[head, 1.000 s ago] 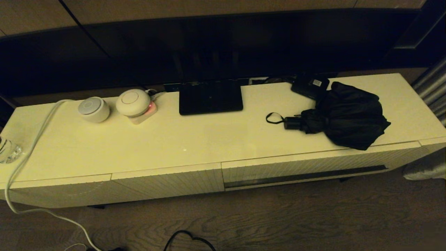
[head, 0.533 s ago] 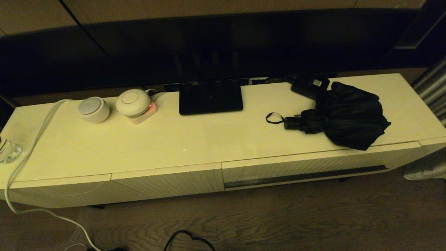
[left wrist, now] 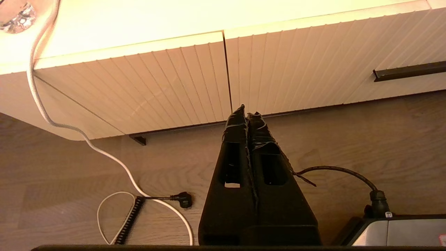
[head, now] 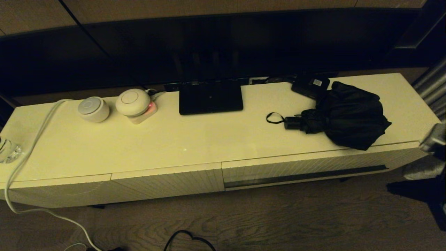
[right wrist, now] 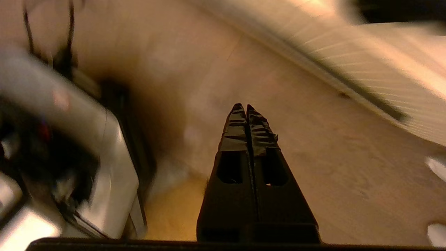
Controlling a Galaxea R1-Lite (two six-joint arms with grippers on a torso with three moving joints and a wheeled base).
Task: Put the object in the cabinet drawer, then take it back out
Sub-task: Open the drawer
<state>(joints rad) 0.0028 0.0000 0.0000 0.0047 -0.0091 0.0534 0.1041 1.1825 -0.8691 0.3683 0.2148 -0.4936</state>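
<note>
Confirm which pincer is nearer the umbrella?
Right. The right pincer, shut, points at the floor by the cabinet's right end, below the umbrella. The left pincer, shut, hangs low before the drawer seam, further left.

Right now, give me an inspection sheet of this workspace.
Surface: cream cabinet top, mostly bare in the middle.
Job's things: umbrella lies on the top at its right end, handle pointing left; drawer below it is closed.
Clutter: two round white devices at left, dark stand base centre, small black box behind the umbrella, glass object at far left.
Grippers: left gripper low before the cabinet front, jaws shut, empty; right gripper over the floor, jaws shut, empty.
Cables: white cable over the left end; black cable on the floor.
Surroundings: wood floor.
</note>
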